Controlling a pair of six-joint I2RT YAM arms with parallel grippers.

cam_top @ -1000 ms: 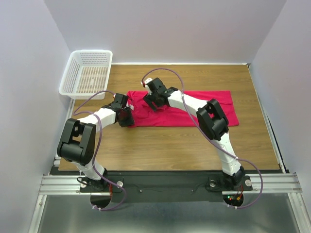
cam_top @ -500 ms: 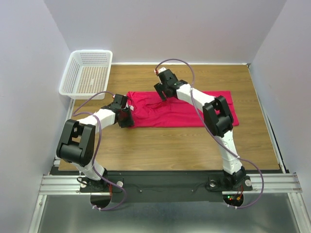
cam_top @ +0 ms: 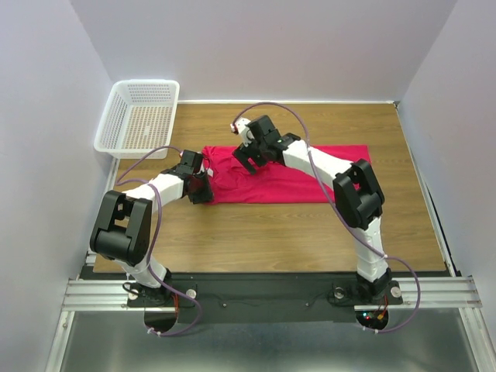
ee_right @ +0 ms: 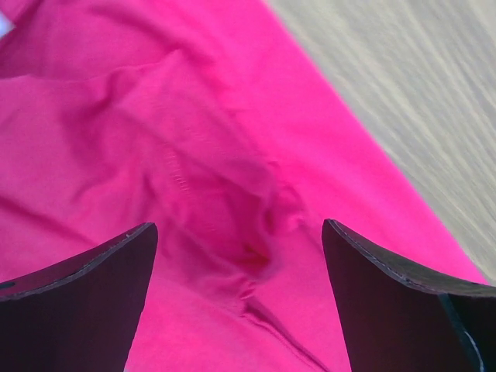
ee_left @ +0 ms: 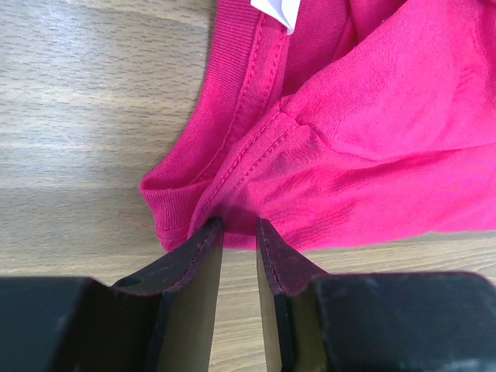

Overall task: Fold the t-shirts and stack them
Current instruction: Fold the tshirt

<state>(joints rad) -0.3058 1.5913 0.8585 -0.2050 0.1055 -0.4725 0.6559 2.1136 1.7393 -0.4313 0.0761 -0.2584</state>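
The crimson-pink t-shirt point(cam_top: 310, 182) lies as a long band across the middle of the wooden table. My left gripper point(cam_top: 206, 186) is low at the shirt's left end, near the neck. In the left wrist view its narrow jaws point(ee_left: 236, 225) stand slightly apart over the hem beside the collar, and the white label point(ee_left: 275, 9) shows at the top. My right gripper point(cam_top: 248, 155) hovers over the shirt's upper left part. Its fingers point(ee_right: 240, 229) are wide open over a rumpled fold of the t-shirt point(ee_right: 155, 116), with nothing between them.
A white mesh basket point(cam_top: 147, 84) stands at the table's far left corner. Grey walls close in the table on three sides. Bare wood point(cam_top: 271, 232) lies between the shirt and the arm bases.
My right gripper rose a little higher above the shirt and opened slightly wider. The left arm has stayed still at the shirt's left end.
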